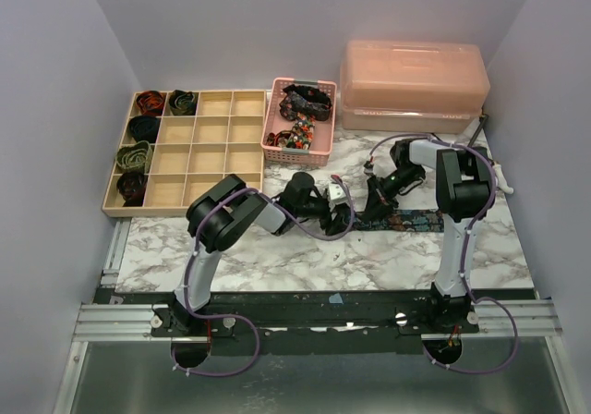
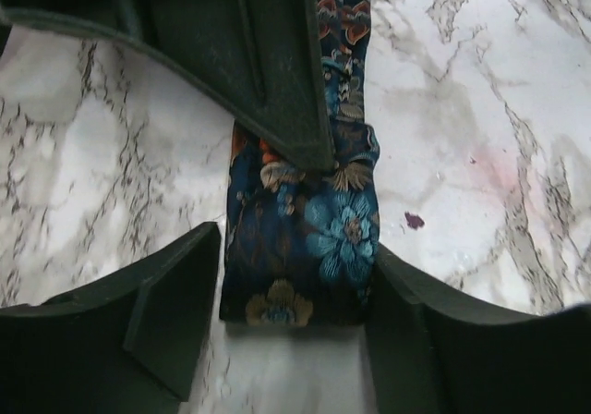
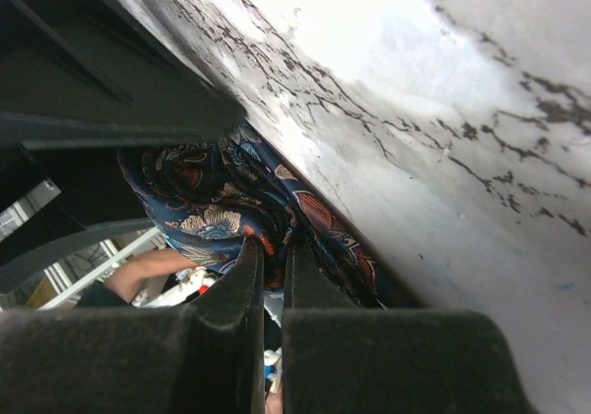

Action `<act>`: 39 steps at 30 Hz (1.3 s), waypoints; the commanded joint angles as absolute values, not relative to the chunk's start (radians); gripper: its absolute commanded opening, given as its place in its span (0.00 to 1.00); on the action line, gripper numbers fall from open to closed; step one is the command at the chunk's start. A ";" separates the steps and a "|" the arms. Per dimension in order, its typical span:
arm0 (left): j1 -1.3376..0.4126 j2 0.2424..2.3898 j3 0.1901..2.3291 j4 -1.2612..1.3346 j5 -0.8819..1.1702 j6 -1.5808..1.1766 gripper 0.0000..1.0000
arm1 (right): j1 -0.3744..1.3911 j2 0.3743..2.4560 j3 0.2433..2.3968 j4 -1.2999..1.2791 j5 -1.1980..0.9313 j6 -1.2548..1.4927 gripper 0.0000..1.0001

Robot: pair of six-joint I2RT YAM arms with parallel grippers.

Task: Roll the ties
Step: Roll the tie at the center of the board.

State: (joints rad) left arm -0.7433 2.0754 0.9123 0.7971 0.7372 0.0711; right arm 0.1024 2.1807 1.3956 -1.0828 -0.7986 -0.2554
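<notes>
A navy floral tie (image 1: 416, 221) lies flat on the marble table, its left end rolled up. In the left wrist view the rolled end (image 2: 314, 238) sits between the spread fingers of my left gripper (image 2: 295, 266), which is open and straddles it; the right-hand finger touches its side. My left gripper (image 1: 343, 215) is at the table's middle. My right gripper (image 1: 374, 209) comes down on the roll from the far side, and one of its fingers (image 2: 286, 81) presses on the fabric. In the right wrist view my right gripper (image 3: 274, 257) is shut on a fold of the tie (image 3: 212, 192).
A wooden divided tray (image 1: 217, 146) at the back left holds several coiled ties in its left cells, such as one olive coil (image 1: 135, 155). A pink mesh basket (image 1: 274, 146) with more ties stands behind the grippers. A pink lidded box (image 1: 413, 86) is at the back right.
</notes>
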 commanded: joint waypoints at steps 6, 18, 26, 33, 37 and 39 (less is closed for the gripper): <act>-0.802 2.123 0.951 0.701 0.693 0.135 0.23 | 0.088 2.239 1.441 -0.955 -0.579 -0.310 0.32; -0.787 2.065 0.938 0.444 0.622 0.244 0.12 | 0.038 2.243 1.447 -1.207 -0.972 -0.377 0.47; -0.788 2.074 0.956 0.417 0.620 0.244 0.12 | 0.052 2.269 1.427 -1.254 -0.975 -0.430 0.43; -0.747 2.034 0.896 0.550 0.738 0.177 0.58 | 0.051 2.250 1.487 -1.102 -0.710 -0.290 0.00; -0.715 2.019 0.838 0.691 0.783 0.152 0.67 | 0.052 2.283 1.482 -1.093 -0.613 -0.298 0.00; -0.715 2.027 0.841 0.702 0.785 0.172 0.66 | 0.052 2.297 1.460 -1.077 -0.583 -0.297 0.00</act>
State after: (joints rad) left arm -0.7292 2.0167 0.8791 0.6899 0.7368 0.1814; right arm 0.0555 2.2425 1.4746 -1.1862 -0.7860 -0.3080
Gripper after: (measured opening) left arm 0.668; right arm 0.007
